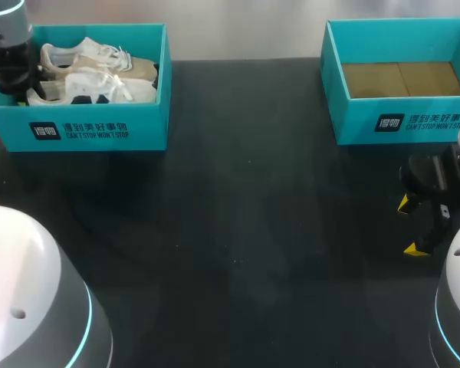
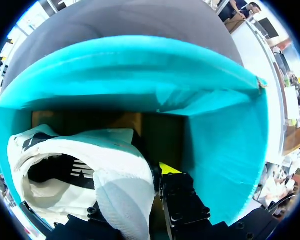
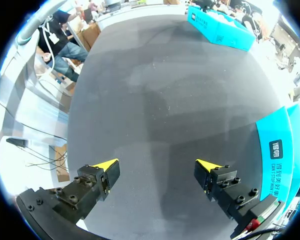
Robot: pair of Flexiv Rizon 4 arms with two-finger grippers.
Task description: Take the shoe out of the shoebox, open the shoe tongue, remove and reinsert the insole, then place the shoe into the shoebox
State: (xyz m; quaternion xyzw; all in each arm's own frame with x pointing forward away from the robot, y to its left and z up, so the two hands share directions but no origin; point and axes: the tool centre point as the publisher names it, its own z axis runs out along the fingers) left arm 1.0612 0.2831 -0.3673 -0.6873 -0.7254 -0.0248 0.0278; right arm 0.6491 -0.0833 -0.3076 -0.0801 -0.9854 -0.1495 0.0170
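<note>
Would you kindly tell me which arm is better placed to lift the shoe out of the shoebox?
Left: the left gripper sits inside the shoebox at the shoe; the right gripper hangs open over the table, far off.

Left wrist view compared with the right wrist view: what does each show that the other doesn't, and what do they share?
Only the left wrist view shows the white shoe, lying inside the shoebox on its cardboard floor. Only the right wrist view shows the right pincer, open over the bare table, with a second shoebox beside it. Both show the dark table and the first shoebox, which in the right wrist view sits far ahead of the pincer.
</note>
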